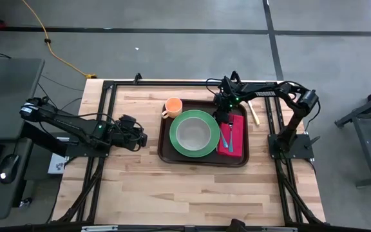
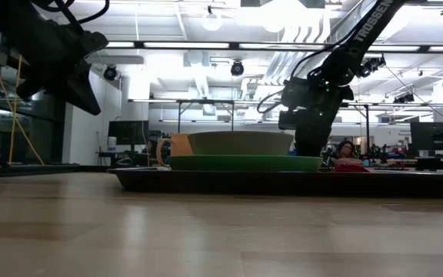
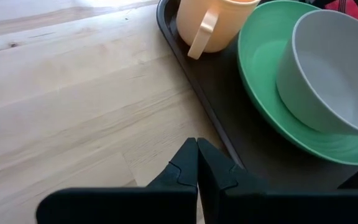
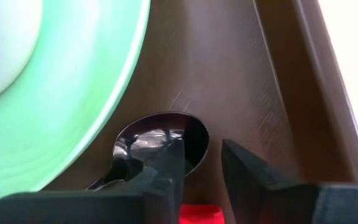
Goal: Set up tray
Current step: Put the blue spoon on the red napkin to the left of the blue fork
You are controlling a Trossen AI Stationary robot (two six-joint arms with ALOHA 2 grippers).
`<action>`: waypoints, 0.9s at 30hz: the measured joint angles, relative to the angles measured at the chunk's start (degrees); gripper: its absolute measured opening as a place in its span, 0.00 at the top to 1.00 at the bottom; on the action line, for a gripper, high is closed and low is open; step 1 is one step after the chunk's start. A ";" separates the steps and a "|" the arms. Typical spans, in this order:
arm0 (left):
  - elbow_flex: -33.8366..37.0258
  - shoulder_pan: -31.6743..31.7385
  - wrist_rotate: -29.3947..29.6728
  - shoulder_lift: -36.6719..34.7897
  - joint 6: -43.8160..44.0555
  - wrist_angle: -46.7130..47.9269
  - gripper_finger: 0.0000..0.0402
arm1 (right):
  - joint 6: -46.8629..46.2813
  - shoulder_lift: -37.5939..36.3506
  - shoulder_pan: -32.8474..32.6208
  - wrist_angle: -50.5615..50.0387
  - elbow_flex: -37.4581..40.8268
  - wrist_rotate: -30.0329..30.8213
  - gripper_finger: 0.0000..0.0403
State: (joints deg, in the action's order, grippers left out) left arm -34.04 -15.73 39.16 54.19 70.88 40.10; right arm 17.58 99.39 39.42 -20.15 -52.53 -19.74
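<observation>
The dark brown tray (image 1: 201,156) lies mid-table and carries a green plate (image 1: 179,143) with a grey bowl (image 1: 192,133), an orange cup (image 1: 173,106) and a red napkin (image 1: 237,132) with a utensil (image 1: 229,139) on it. My right gripper (image 4: 201,165) is open, low over the tray's far right part at the napkin's far end. A shiny spoon (image 4: 160,140) lies there with its bowl on the tray, beside one finger (image 4: 166,174). My left gripper (image 3: 197,163) is shut and hovers over bare wood just left of the tray's rim (image 3: 185,62). My right gripper points down at the tray. One finger (image 4: 169,168) stands over the edge of the spoon's bowl (image 4: 151,134), and the other is clear of it. Whether that finger touches the spoon, I cannot tell. The spoon's handle runs back under the gripper and onto the napkin.
A pale wooden stick-like utensil (image 1: 255,115) lies on the table just right of the tray. A black frame (image 1: 108,90) runs along the table's far and side edges. Bare wood (image 1: 192,193) stretches between the tray and the near edge.
</observation>
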 joint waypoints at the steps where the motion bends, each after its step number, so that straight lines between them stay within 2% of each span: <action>1: 0.00 -0.01 0.00 0.00 0.01 0.06 0.92 | 0.00 0.00 0.00 -0.14 0.01 -0.01 0.81; 13: 0.00 0.01 0.00 0.00 0.10 0.47 0.92 | -0.94 -0.02 1.86 -1.65 -0.04 -0.72 0.96; 27: 0.00 0.01 0.02 0.00 0.12 0.53 0.92 | -1.02 -0.04 1.95 -2.64 -0.04 -0.44 0.98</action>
State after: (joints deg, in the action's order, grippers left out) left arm -34.04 -15.72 39.18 54.19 71.00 40.64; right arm 16.57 99.35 41.36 -22.79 -52.58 -20.18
